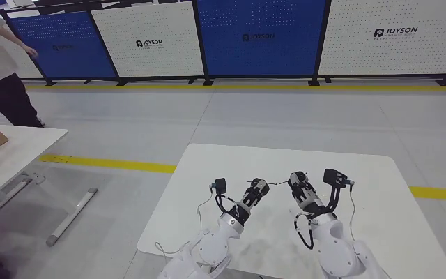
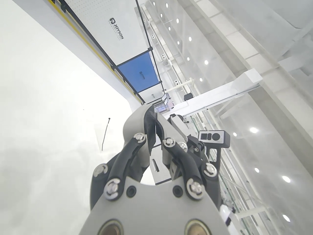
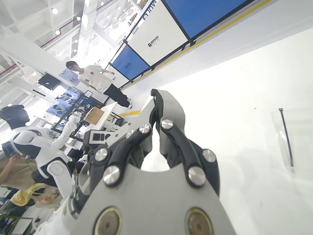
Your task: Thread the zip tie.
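Thin black plastic zip tie (image 2: 105, 133) is lying flat and straight on the white tabletop (image 2: 49, 86), off to one side of the left fingers (image 2: 137, 123) and apart from them. From above thin black strands are showing in the gap between the two sets of fingertips, running into both. The lying tie's small square head is pointing away from the wrists, tail end nearer. It seems to be resting on a patch of clear film (image 3: 277, 133) (faint outline only, not certain).

Left fingers are sitting pressed together, a thin black zip tie between them. Right fingers (image 3: 171, 108) are likewise closed and holding a thin black zip tie.

Handling judgement:
- The strap is looking very light, springy along its length and slick.
- It is lying so low that the pads are likely to skid over it. Not fragile.
- Best hold is probably the head, the one thick part, pinched across its sides by one set of fingers.
- The other set should be taking the tail a little back from the tip, keeping the free end stiff enough to aim at the slot.
- Gripping mid-strap is risking droop and twist at both ends.
- Both sets are needing to stay shut.
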You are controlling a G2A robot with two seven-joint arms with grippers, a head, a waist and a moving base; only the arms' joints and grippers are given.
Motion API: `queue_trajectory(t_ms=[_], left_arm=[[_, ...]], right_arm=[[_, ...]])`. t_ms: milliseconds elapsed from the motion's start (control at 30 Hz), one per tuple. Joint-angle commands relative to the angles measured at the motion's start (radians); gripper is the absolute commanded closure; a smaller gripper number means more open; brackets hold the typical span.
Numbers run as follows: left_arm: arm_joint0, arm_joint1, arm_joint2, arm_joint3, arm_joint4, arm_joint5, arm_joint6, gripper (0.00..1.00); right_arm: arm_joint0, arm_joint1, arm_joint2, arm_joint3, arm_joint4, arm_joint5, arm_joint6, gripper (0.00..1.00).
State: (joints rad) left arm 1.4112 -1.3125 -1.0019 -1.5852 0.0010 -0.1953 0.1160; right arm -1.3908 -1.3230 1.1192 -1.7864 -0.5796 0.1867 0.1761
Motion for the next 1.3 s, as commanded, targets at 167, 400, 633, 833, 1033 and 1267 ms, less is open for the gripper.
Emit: queue_trajectory(t_ms=[167, 400, 633, 833, 1033, 1267], left_arm=[[0.000, 0.000, 0.000, 0.000, 0.000, 0.000, 0.000, 1.00], [0.000, 0.000, 0.000, 0.000, 0.000, 0.000, 0.000, 1.00], [0.000, 0.000, 0.000, 0.000, 0.000, 0.000, 0.000, 1.00], [0.000, 0.000, 0.000, 0.000, 0.000, 0.000, 0.000, 1.00], [0.000, 0.000, 0.000, 0.000, 0.000, 0.000, 0.000, 1.00], [0.000, 0.000, 0.000, 0.000, 0.000, 0.000, 0.000, 1.00]], right_arm=[[0.010, -0.004, -0.006, 0.008, -0.011, 0.009, 0.011, 1.00], [0.016, -0.008, -0.015, 0.019, -0.017, 0.016, 0.022, 1.00], [0.018, -0.011, -0.013, 0.023, -0.019, 0.021, 0.022, 1.00], [0.015, -0.014, -0.009, 0.020, -0.014, 0.020, 0.011, 1.00], [0.007, -0.015, 0.000, 0.012, -0.014, 0.022, 0.012, 1.00], [0.008, -0.018, -0.007, 0.017, -0.020, 0.022, 0.019, 1.00]])
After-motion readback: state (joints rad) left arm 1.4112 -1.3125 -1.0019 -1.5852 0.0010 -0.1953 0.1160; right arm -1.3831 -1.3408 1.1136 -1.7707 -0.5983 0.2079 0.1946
